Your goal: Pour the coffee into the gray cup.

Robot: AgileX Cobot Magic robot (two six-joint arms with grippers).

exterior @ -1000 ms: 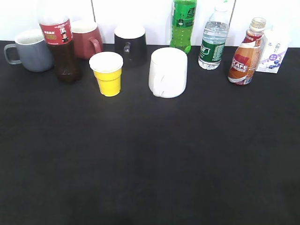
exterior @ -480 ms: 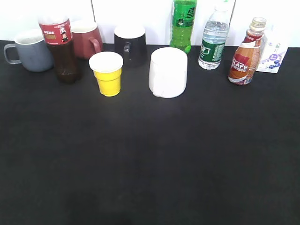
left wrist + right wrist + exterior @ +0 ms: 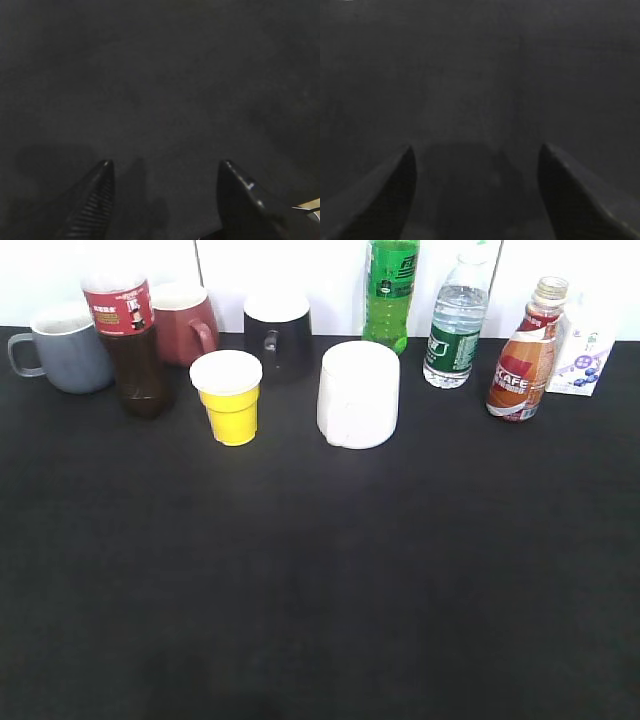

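Note:
The coffee bottle stands upright at the back right of the black table, with a red-orange "CAFE" label and an open narrow neck. The gray cup stands at the back left, handle to the left. Neither arm shows in the exterior view. My left gripper is open and empty over bare black table. My right gripper is open and empty over bare black table. Neither wrist view shows the bottle or the cup.
Along the back stand a dark cola bottle, a dark-red mug, a black mug, a green bottle, a water bottle and a white carton. A yellow cup and a white mug stand further forward.

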